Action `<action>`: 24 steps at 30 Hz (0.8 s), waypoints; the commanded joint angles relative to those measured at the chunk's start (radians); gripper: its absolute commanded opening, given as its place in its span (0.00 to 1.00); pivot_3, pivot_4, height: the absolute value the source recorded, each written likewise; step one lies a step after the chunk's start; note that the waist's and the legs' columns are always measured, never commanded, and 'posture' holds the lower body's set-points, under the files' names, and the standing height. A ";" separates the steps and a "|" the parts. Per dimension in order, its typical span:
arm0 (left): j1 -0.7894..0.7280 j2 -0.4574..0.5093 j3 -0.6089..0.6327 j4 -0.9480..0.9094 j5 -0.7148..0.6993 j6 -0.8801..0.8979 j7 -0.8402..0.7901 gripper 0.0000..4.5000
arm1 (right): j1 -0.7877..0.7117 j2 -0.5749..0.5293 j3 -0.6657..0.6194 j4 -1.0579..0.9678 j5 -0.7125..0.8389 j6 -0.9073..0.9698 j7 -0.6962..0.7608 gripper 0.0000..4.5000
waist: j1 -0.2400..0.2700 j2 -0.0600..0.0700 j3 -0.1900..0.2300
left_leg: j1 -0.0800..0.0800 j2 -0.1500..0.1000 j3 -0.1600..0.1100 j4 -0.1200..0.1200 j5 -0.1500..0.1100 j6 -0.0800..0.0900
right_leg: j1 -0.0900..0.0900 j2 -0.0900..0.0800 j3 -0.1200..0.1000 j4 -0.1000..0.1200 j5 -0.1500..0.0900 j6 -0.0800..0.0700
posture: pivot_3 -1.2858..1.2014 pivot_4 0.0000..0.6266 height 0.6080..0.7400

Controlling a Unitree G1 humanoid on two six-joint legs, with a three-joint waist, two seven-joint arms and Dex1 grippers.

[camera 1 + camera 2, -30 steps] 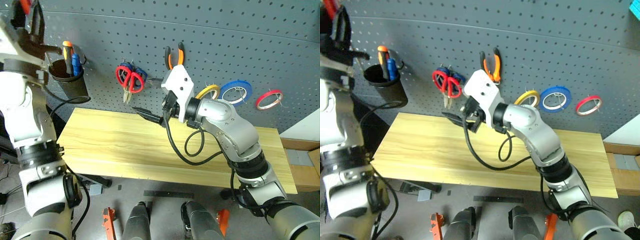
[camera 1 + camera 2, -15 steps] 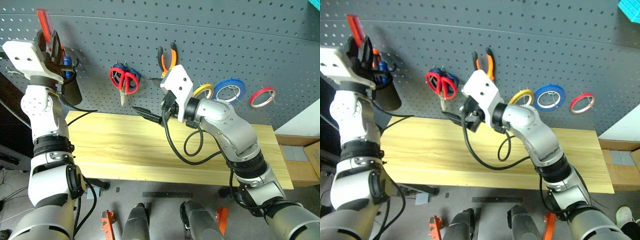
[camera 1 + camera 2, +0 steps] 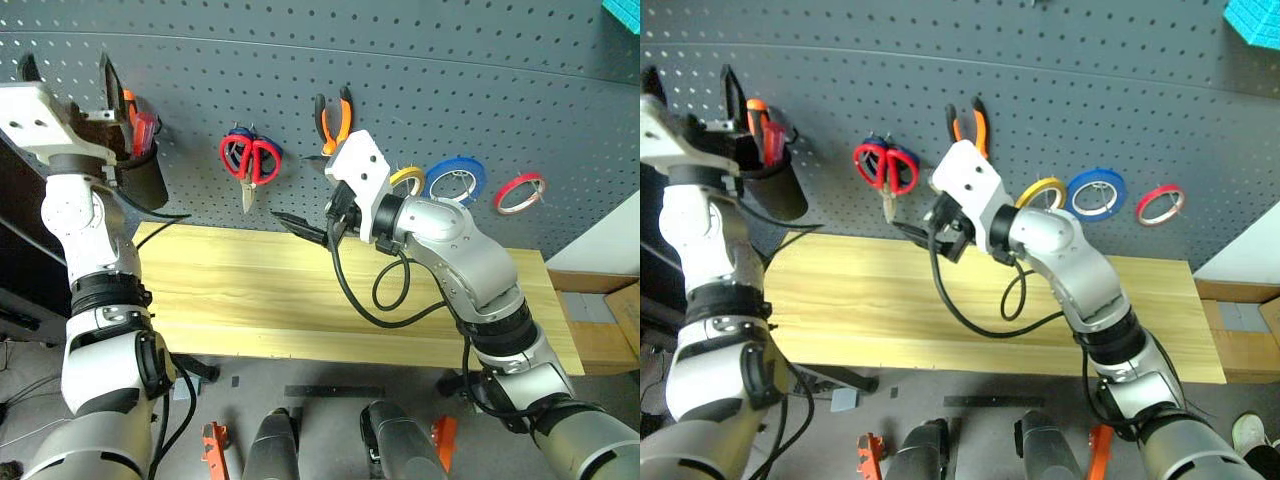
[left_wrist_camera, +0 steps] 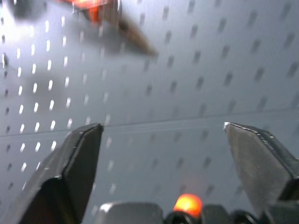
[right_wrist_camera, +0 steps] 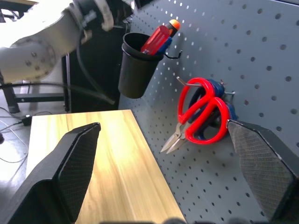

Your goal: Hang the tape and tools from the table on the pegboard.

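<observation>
On the dark grey pegboard (image 3: pixel 420 70) hang the red-handled scissors (image 3: pixel 251 160), the orange-and-black pliers (image 3: pixel 335 115) and the yellowish tape (image 3: pixel 408 179). The red-handled screwdriver (image 3: pixel 144 131) stands in a black cup (image 3: pixel 140 180) hooked on the board, also seen in the right wrist view as screwdriver (image 5: pixel 155 39) in cup (image 5: pixel 135 70). My left gripper (image 3: pixel 65 72) is open and empty just left of the cup, facing the board (image 4: pixel 187 70). My right gripper (image 3: pixel 292 224) is open and empty over the back edge of the wooden table (image 3: pixel 230 290), below the scissors (image 5: pixel 203 112).
A blue tape roll (image 3: pixel 456 180) and a red one (image 3: pixel 519 192) hang right of the yellowish tape. Blue-handled scissors sit behind the red ones. An orange-topped screwdriver (image 5: pixel 173 24) shares the cup. The right arm's cable (image 3: pixel 350 290) loops over the table.
My left gripper opened and let go of the red screwdriver, which dropped from above the cup into it. The hand came down slightly. The right arm stayed put.
</observation>
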 commanded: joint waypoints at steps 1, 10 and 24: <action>0.077 -0.030 -0.115 -0.288 -0.068 0.249 -0.088 0.98 | 0.040 -0.033 -0.088 -0.093 0.046 0.022 0.006 1.00 | 0.000 0.003 -0.009 | 0.000 0.000 0.000 0.000 0.000 0.000 | 0.000 0.000 0.000 0.000 0.000 0.000 | 0.46 0.22 1.00; 0.379 -0.139 -0.219 -0.708 -0.115 0.781 0.032 0.98 | 0.288 -0.058 -0.213 -0.245 0.107 0.100 -0.090 1.00 | -0.048 0.013 -0.036 | 0.011 0.002 0.001 -0.001 0.000 0.001 | 0.010 0.004 0.005 0.000 0.000 0.000 | 0.47 0.15 1.00; 0.747 -0.218 -0.155 -0.663 -0.019 0.811 0.131 0.98 | 0.725 -0.016 -0.229 0.083 -0.160 -0.420 -0.319 1.00 | -0.044 0.019 -0.099 | 0.044 0.003 0.008 -0.004 0.000 0.001 | 0.040 0.008 0.013 -0.006 -0.004 0.004 | 0.49 0.07 1.00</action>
